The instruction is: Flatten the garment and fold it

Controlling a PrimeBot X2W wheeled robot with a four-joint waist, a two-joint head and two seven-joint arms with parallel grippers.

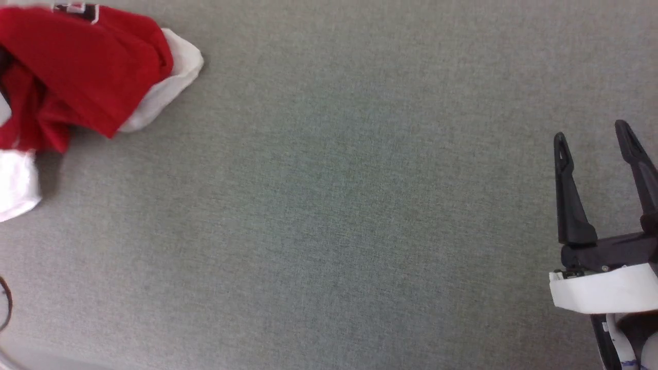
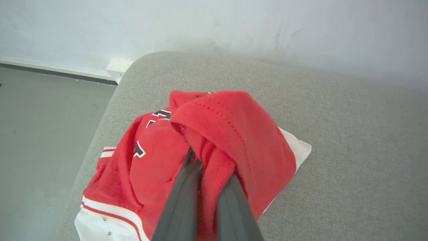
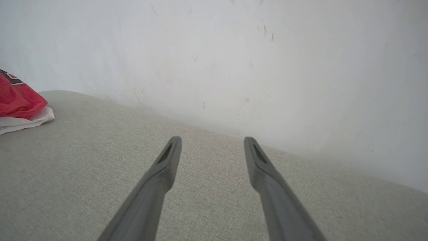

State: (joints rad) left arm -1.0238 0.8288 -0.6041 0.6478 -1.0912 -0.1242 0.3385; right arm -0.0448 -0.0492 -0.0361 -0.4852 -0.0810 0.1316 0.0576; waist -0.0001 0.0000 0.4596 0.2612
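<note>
A: Left gripper point(image 2: 210, 167)?
B: Fingers point(image 2: 180, 201) drawn close, pinching a fold of the garment point(image 2: 234, 134); tips buried in red cloth (black-and-white lettering peeks out behind).
A: Right gripper point(image 1: 591, 132)?
B: Spread wide, nothing between, over the grey cushion point(image 1: 329, 205), well apart from the garment.
A: And the garment?
B: Bunched near the cushion's rounded corner by the wall point(image 2: 234, 26), a white sleeve spilling out.

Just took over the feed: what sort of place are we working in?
Probably a plain indoor room: a grey fabric-covered surface with a rounded corner, against a scuffed white wall, grey floor beside it.
</note>
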